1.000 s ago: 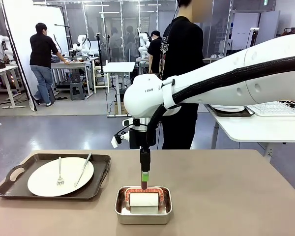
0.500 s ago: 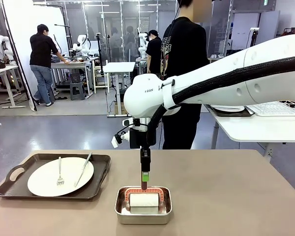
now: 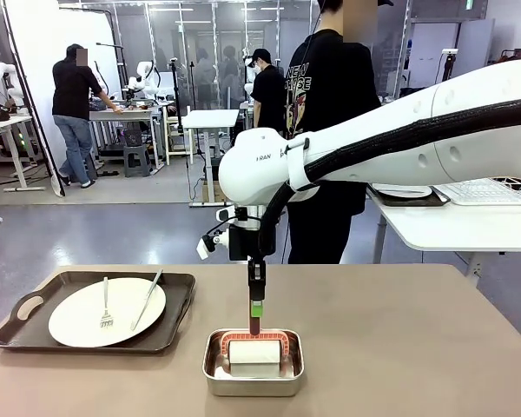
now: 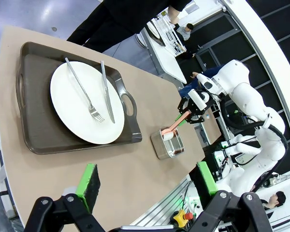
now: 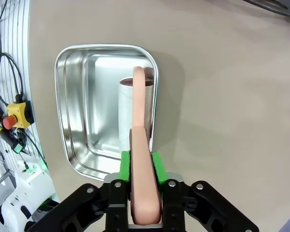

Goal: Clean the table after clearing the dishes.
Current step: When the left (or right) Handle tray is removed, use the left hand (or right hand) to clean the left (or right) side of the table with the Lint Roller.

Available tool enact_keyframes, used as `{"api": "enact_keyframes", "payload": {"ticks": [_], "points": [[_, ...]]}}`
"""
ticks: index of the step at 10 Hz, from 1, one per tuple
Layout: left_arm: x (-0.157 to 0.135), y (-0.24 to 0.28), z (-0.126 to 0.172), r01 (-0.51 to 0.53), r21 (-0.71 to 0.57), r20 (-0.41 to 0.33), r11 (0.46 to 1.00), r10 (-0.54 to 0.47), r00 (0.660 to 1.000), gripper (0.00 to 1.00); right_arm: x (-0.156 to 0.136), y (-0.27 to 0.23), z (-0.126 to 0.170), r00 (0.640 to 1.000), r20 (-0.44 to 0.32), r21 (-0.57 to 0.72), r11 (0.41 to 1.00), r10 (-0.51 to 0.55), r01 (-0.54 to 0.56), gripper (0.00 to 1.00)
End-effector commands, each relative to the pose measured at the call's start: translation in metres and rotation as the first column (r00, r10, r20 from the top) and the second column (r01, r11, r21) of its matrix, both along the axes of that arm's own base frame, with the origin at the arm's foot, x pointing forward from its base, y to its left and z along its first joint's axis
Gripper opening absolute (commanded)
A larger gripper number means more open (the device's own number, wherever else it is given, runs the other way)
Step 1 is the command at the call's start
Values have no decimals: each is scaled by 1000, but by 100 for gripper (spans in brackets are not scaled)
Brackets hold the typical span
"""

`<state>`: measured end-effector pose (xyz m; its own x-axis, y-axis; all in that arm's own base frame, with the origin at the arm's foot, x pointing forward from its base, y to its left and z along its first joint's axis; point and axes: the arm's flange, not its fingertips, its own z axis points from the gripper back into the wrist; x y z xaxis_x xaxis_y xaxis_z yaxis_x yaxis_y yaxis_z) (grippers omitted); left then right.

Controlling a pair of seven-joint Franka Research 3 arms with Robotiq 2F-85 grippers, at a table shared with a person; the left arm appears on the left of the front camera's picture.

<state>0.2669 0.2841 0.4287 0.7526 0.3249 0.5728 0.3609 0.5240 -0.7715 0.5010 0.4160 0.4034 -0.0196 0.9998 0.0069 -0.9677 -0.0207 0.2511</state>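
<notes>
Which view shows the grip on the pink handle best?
The right wrist view: the right tool is shut on the pink handle over the steel pan. The front view shows it as a small arch; the left wrist view, far off.

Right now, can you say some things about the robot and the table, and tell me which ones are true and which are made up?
1. The right end effector is shut on the pink handle of the white roller in the steel pan. True.
2. The plate lies straight on the table. False: it lies on a dark brown tray.
3. The fork and knife both rest on the plate. True.
4. The left end effector is holding the fork. False: it is open and holds nothing.
5. The steel pan stands on the tray. False: it stands on the table, apart from the tray.
</notes>
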Motion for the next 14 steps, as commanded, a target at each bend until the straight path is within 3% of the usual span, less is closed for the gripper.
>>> {"api": "enact_keyframes", "payload": {"ticks": [1,12,13,14], "points": [[-2,1,1,0,-12,7,1000,0,1000,100,1,3,7,1000,4,0,1000,-20,20,0],[-2,1,1,0,-12,7,1000,0,1000,100,1,0,4,1000,-1,0,1000,1,-1,0],[-2,1,1,0,-12,7,1000,0,1000,100,1,0,2,1000,-8,0,1000,-1,1,21],[-2,1,1,0,-12,7,1000,0,1000,100,-3,-6,23,999,-5,-26,999,-33,33,21]]}}
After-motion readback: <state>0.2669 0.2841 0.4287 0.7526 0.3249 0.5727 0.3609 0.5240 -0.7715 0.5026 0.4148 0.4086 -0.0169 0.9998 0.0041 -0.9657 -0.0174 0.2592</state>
